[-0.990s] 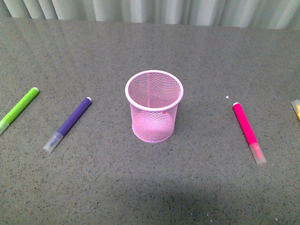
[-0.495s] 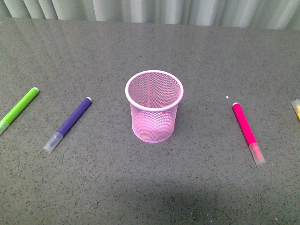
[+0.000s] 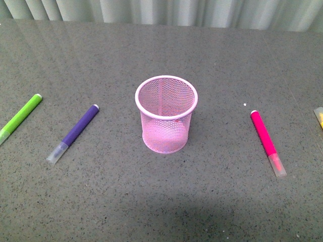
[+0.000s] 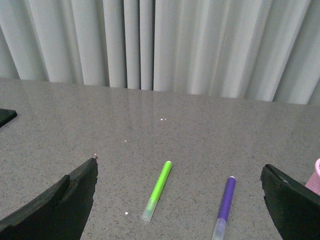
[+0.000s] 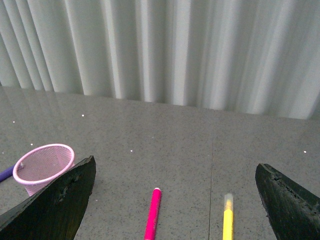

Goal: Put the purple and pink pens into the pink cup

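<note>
Left end effector and right end effector: jaws apart, holding nothing. Pink cup stands upright on the worktop. Purple pen lies left of it, pink pen right, both well apart. We would grip mid-barrel, then tip each upright over the rim.

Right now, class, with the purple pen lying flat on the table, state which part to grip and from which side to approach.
Grip the purple pen at mid-barrel, probably from straight above, closing across its width. It lies flat and slanted on the table, so nothing fits beneath, and bare surface on both long sides leaves room.
</note>
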Available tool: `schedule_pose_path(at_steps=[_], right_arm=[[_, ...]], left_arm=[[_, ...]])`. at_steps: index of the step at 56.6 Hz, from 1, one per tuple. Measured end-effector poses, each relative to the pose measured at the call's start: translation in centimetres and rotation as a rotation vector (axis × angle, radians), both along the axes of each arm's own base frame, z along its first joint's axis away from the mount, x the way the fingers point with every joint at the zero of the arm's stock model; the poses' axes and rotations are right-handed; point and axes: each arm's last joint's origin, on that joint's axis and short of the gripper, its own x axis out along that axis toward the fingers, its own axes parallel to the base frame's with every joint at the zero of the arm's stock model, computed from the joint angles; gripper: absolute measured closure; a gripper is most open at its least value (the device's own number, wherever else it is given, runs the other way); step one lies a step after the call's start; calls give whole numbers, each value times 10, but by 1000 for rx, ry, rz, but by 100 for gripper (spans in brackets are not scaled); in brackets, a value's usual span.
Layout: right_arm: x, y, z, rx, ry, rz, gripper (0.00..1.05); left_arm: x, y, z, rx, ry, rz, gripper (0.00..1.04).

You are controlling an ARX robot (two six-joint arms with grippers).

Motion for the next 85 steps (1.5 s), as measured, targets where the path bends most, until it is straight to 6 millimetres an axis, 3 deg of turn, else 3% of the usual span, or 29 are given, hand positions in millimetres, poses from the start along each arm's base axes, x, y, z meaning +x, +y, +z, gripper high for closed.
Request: schedule_pose_path(at_steps=[85], right_arm=[[0, 0, 0, 0, 0, 0, 7]], left_arm=[[0, 0, 0, 0, 0, 0, 8]])
